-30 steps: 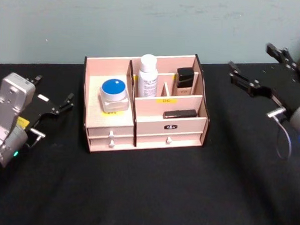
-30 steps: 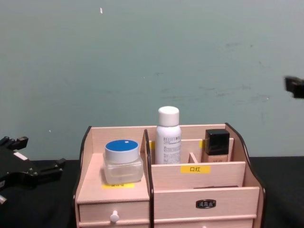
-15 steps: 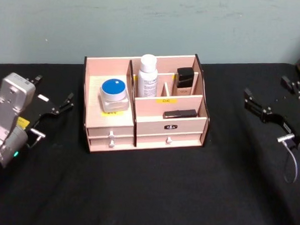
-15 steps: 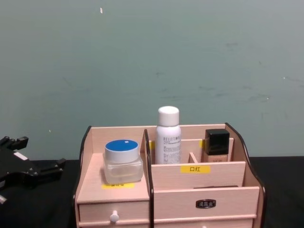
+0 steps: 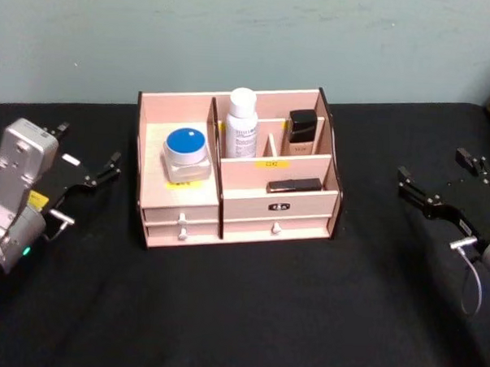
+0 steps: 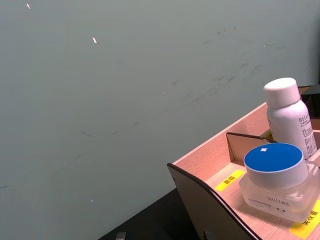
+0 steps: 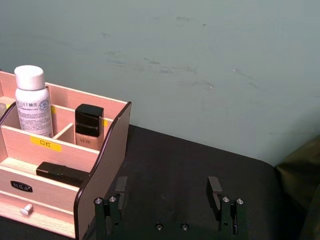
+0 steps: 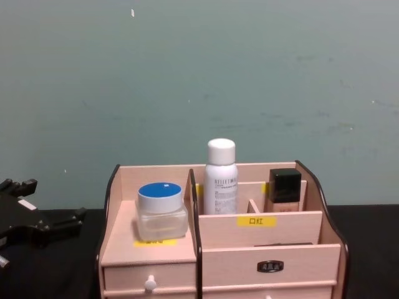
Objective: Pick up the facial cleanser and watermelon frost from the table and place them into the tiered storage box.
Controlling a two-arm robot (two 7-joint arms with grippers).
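On the black table (image 5: 247, 314), the tiered storage box (image 5: 237, 171) is set at the middle, its drawers facing the robot. Four things are seen inside it: a clear jar with a blue lid (image 5: 186, 155) on the left shelf above the drawer, a white bottle with a white cap (image 5: 241, 123) upright in the rear compartment just right of the centre divider, a squat bottle with a black cap (image 5: 302, 133) in the rear right compartment, and a flat black stick (image 5: 294, 186) lying in the lower front tier. Which of these are the facial cleanser and the watermelon frost cannot be told from the labels. No loose item is seen on the cloth around the box.

The left gripper (image 5: 89, 173) is held low over the table, close beside the box on its left side; its fingers are spread and nothing is held between them. The right gripper (image 7: 167, 192) is held low over the table, well to the right of the box, its two fingers wide apart and empty.

The placing step is judged to be done, with both arms standing clear of the box. If anything is left, it is only for the arms to be brought to rest; no further grasp seems called for.
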